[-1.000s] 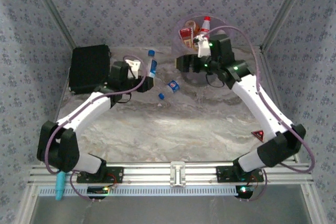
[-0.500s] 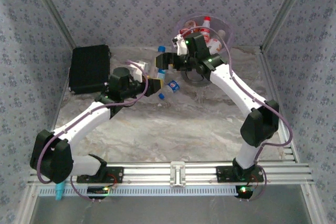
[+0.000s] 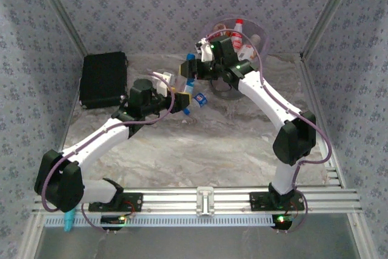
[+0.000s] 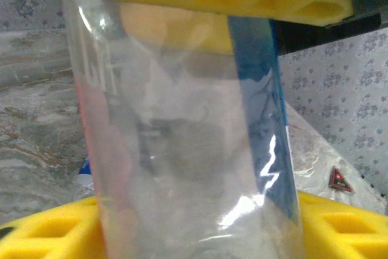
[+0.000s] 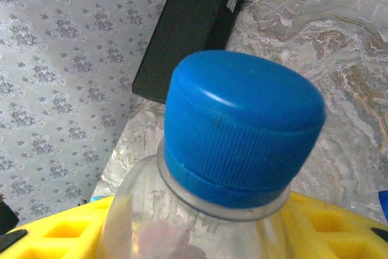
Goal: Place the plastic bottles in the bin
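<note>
Both arms (image 3: 100, 134) inward at one bottle (image 5: 242, 119)

This is a robotics lab test cell, not a lived-in room. Behind and to both sides of the left end effector (image 3: 180, 91) and the right end effector (image 3: 189, 70) stand flat walls (image 3: 151, 10) of repeating blue-grey print, joined by bare aluminium posts (image 3: 60, 13) like a booth. Under them lies a marble-print worktop (image 3: 200, 144). Nearer than the end effectors, 2 arm bases (image 3: 115, 201) are bolted to a slotted aluminium rail (image 3: 182, 197), with green indicator lights (image 3: 283, 218) and loose purple cables (image 3: 330, 144) along the arms.
</note>
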Robot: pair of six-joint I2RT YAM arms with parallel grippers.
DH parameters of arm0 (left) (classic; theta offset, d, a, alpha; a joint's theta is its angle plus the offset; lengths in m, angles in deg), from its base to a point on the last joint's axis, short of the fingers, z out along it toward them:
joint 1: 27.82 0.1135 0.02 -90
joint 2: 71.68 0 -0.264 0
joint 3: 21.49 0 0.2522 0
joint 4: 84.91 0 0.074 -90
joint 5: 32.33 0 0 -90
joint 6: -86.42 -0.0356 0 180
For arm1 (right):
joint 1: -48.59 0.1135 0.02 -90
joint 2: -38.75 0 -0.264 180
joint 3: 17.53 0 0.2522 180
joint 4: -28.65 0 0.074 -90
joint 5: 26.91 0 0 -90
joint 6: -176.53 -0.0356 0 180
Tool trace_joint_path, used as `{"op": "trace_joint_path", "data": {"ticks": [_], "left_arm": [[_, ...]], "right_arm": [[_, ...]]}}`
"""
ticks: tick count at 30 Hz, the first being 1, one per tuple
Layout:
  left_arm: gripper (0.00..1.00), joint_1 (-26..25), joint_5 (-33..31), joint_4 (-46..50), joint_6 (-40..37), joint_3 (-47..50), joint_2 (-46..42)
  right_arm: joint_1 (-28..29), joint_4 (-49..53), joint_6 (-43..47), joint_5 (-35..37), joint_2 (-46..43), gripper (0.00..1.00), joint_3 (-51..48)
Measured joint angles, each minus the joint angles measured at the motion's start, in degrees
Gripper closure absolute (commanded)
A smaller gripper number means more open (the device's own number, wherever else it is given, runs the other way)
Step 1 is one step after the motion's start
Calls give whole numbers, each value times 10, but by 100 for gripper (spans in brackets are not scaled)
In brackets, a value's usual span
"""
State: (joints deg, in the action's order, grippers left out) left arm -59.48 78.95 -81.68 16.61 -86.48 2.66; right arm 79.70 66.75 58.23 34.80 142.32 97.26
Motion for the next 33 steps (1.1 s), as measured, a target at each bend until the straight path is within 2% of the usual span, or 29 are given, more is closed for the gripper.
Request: {"op": "trace_joint_path", "data": {"ticks": [4,8,14,23,28,33], "left_arm": [[9,-1,-5,0,-3,0,0],[3,-3,-12,4,-4,0,-4],[1,-3,-27,24,-6,15,-56],[2,-3,-68,51,23,103,-113],[2,-3,-91,75,30,118,-125],[3,-3,-102,89,29,118,-141]], "right_arm": [[-1,8,5,3,0,48,10],[-11,20,17,12,0,49,28],[-65,55,47,32,-14,48,92],[-165,92,97,90,-32,48,238],[-172,163,147,158,34,48,379],[-172,209,187,207,99,49,414]]}}
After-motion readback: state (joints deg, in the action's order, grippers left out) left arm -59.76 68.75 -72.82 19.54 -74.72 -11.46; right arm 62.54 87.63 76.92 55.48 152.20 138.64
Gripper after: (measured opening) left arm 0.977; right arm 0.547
